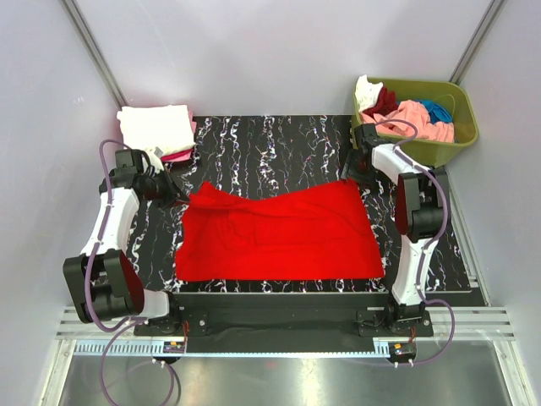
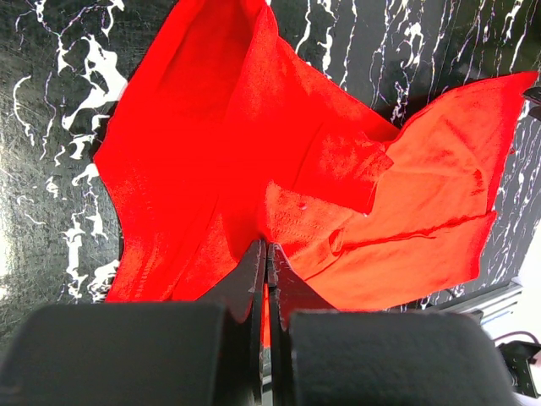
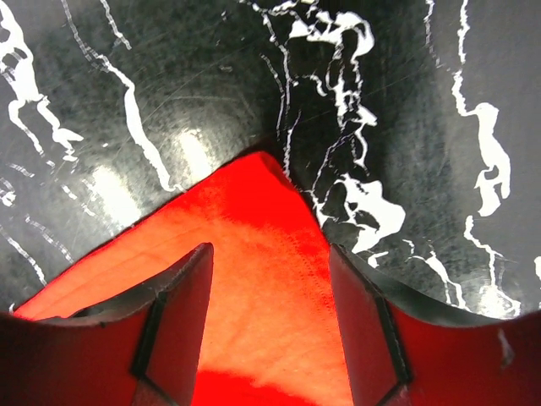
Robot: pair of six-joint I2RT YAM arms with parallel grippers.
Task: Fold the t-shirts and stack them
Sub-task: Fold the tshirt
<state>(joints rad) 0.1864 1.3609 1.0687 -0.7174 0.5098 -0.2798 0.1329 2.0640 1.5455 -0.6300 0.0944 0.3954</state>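
- The red t-shirt (image 1: 279,233) lies spread across the middle of the black marbled table (image 1: 254,135). It is mostly flat, with creases towards its left side.
- The left gripper (image 2: 266,254) is at the shirt's far left corner. Its fingers are pressed together with red cloth pinched between the tips. How much cloth is caught is hidden behind the fingers.
- The right gripper (image 3: 269,254) is at the far right corner. Its fingers (image 3: 182,313) stand apart on either side of the corner's point. Whether they touch the cloth cannot be told.
- A folded cream-white t-shirt (image 1: 155,127) sits at the far left on a pink t-shirt (image 1: 179,155), which is mostly covered.
- A green bin (image 1: 461,127) at the far right holds a heap of t-shirts (image 1: 418,118) in cream, dark red, pink and teal. Their outlines are tangled together.
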